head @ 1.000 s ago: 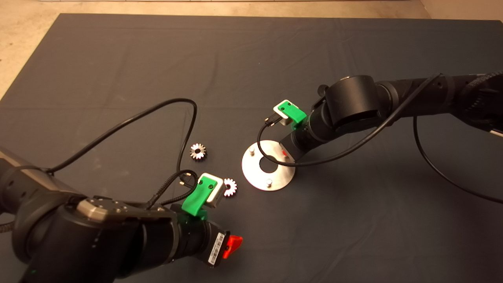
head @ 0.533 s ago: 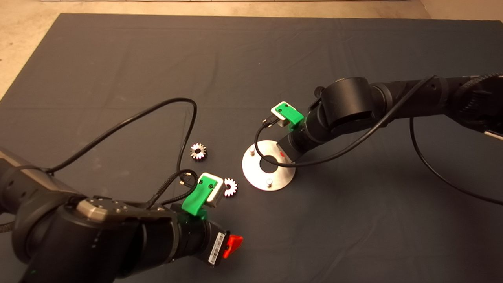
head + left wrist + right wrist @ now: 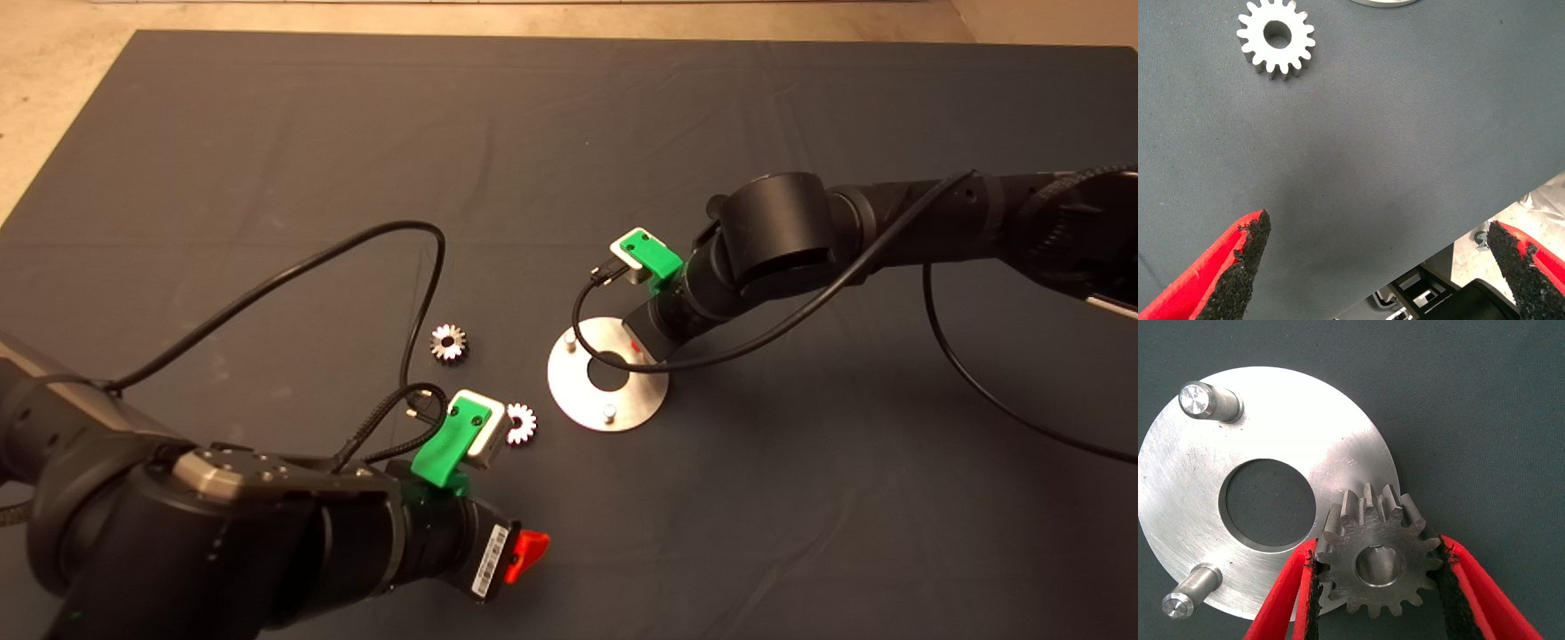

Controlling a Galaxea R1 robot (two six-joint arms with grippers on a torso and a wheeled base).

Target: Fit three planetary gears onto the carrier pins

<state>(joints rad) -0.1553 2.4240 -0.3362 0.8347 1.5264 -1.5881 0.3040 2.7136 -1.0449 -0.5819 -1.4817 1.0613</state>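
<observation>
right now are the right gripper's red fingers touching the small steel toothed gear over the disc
Touching. The right wrist view shows the black pads of both red fingers pressed against the teeth of the steel gear, one on each side.

the right gripper [image 3: 1379, 587], clamped on a gear [image 3: 1377, 559], hangs over the far-right edge of the disc [image 3: 576, 391] and covers the pin there, so that corner is blocked from above. the other two pins [image 3: 570, 339] [image 3: 608, 412] stand bare with open air over them. the right arm's cable [image 3: 582, 342] loops low across the disc's middle. the left gripper [image 3: 526, 553], fingers spread wide, sits near the front of the mat [image 3: 267, 133], its green camera mount [image 3: 449, 442] partly over the near loose gear [image 3: 521, 423]. the far loose gear [image 3: 448, 342] lies clear, just beside the left arm's cable [image 3: 425, 293]. the mat's far half is open.
</observation>
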